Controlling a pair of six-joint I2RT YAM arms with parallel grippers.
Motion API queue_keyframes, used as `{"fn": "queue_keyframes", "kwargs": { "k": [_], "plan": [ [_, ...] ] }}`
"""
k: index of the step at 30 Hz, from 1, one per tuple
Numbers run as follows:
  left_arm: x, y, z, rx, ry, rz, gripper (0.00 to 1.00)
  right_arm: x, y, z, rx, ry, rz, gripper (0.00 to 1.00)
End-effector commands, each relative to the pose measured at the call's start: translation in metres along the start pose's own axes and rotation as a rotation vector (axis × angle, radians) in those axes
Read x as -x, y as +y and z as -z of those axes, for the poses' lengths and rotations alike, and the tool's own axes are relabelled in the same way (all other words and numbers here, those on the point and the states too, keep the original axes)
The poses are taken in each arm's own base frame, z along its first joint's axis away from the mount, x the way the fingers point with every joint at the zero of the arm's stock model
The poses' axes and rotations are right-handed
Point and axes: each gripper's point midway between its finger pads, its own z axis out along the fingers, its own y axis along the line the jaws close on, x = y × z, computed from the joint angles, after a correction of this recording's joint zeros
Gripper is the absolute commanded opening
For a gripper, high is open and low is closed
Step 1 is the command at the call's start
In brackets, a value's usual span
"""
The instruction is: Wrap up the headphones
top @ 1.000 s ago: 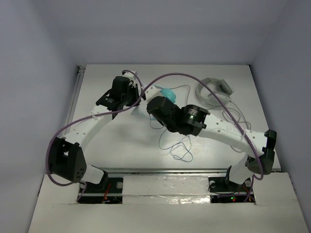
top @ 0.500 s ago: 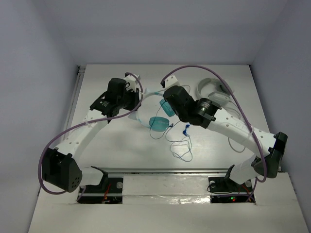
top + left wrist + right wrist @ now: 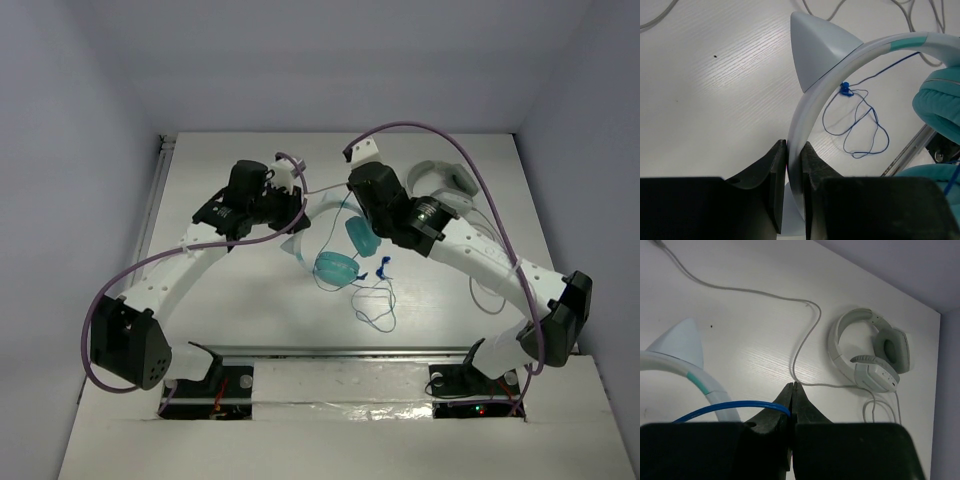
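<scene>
While the left gripper (image 3: 793, 152) clamps the pale headband (image 3: 865, 47), keeping the headphones (image 3: 335, 267) raised over mid-table (image 3: 230, 290), I read this as an anchor: the right gripper (image 3: 793, 390), pinched shut on the blue cable (image 3: 740, 403), can wind.

No legible text in any view, no brand, label or number readable on the headphones (image 3: 335, 268)

Left wrist view: headphones (image 3: 939, 102) cups cut off at right edge; cable (image 3: 740, 401) partly hidden behind headband.
</scene>
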Motion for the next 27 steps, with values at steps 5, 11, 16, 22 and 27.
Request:
{"fn": "queue_keyframes", "kwargs": {
  "k": [5, 11, 16, 22, 27],
  "plan": [
    [0.060, -0.045, 0.026, -0.163, -0.188, -0.036, 0.00, 0.007, -0.022, 0.002, -0.032, -0.072, -0.200, 0.00],
    [0.076, -0.052, 0.043, -0.229, -0.269, -0.026, 0.00, -0.002, -0.024, 0.005, 0.016, -0.102, -0.339, 0.00],
    [0.093, -0.057, 0.058, -0.284, -0.331, -0.007, 0.00, -0.005, -0.010, 0.005, 0.144, -0.129, -0.429, 0.00],
    [0.104, -0.074, 0.068, -0.366, -0.368, -0.014, 0.00, 0.011, 0.019, 0.017, 0.411, -0.227, -0.508, 0.05],
    [0.116, -0.082, 0.082, -0.394, -0.413, 0.001, 0.00, 0.025, 0.034, 0.025, 0.572, -0.338, -0.578, 0.20]
  ]
}}
